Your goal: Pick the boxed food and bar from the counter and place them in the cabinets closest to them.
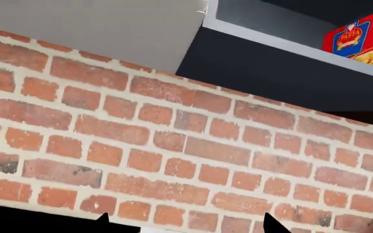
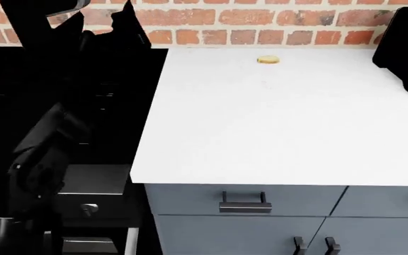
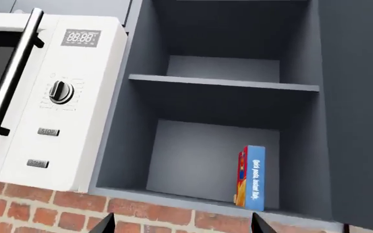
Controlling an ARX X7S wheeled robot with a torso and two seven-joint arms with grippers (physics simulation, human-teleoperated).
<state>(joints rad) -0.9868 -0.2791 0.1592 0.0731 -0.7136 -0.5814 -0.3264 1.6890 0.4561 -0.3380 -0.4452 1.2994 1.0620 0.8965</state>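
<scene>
Right wrist view shows the box (image 3: 251,175) upright on the cabinet's (image 3: 225,82) bottom shelf, close to one side wall, so I judge that half done. Its spine reads "Quick pasta"; the left wrist view shows "PASTA" on its red face. Only fingertip points show, nothing between them; how wide, I cannot tell. I see no bar; a tan lump (image 2: 268,60) sits near the counter's (image 2: 275,133) back edge.

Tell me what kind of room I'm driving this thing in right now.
A kitchen, rendered in simulation. A white counter sits over grey-blue drawers against a brick wall; above it hang a microwave and an open cabinet holding a box of pasta.
</scene>
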